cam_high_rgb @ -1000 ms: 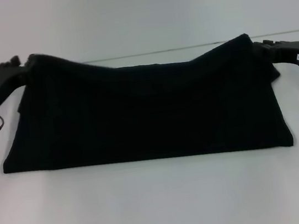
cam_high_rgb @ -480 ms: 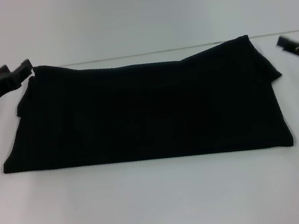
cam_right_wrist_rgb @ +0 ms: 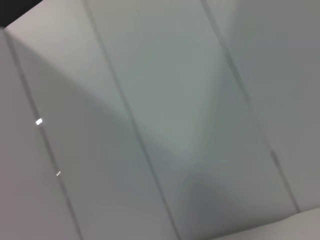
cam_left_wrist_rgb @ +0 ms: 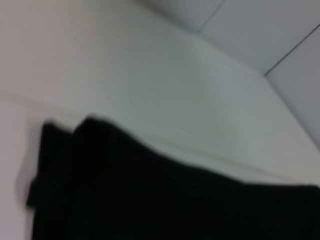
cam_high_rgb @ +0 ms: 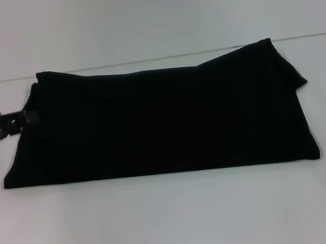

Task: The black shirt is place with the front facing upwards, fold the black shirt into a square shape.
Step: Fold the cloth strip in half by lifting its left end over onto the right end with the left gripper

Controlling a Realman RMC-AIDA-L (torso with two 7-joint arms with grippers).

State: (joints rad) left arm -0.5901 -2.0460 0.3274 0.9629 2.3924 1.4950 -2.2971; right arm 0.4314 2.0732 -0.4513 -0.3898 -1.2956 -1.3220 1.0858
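The black shirt (cam_high_rgb: 157, 123) is lying flat on the white table (cam_high_rgb: 177, 223), already doubled into a wide band — long side running across the robot's front, near edge straight, far edge dipping a little in the middle. No chest print is showing, so the printed side seems to be folded inward or underneath. At the shirt's right end a small flap is sticking out past the main edge.

The left gripper (cam_high_rgb: 26, 119) is at the shirt's left end, just above the cloth or touching it; dark fingers against dark cloth — whether they are open or closed, cannot tell. The left wrist view is looking across the shirt's far corner (cam_left_wrist_rgb: 65, 150), where two layers are showing stacked. The right gripper is not appearing in the head view, and its wrist camera is showing only pale wall panels.

Judgement: the lengthwise fold is looking done, and the crosswise fold is the step in hand. The next move is calling for a firm pinch through both layers at the left end, then carrying that end over toward the right end so the edges are meeting squarely — with the stray right flap needing tucking.
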